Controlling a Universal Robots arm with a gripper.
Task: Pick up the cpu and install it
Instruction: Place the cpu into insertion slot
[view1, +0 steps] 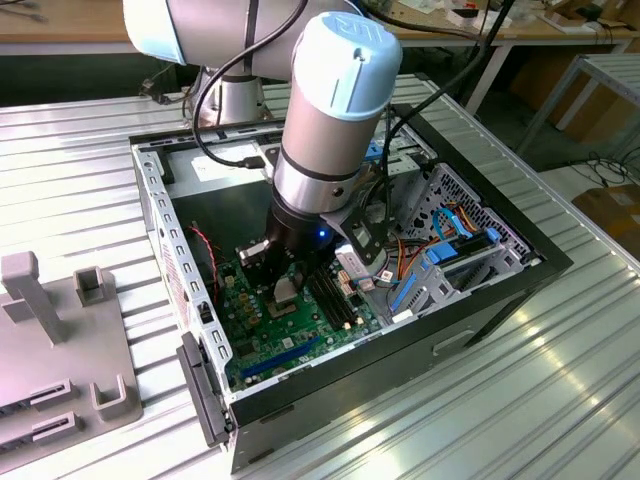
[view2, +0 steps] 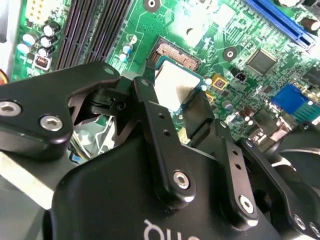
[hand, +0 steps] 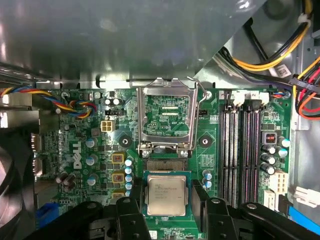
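The gripper (hand: 166, 200) has its jaws closed on two opposite sides of the cpu (hand: 166, 194), holding it over the motherboard (hand: 90, 150), partly above the socket (hand: 166, 166), beside its flipped-open metal frame (hand: 166, 117).

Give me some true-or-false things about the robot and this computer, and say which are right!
1. The cpu has a silver top. True.
2. The lid is shut over the cpu. False: it is flipped open, next to the cpu.
3. The case is open. True.
4. The pincer is outside the case. False: it is inside, low over the board, right at the cpu.
5. The board is red. False: it is green.
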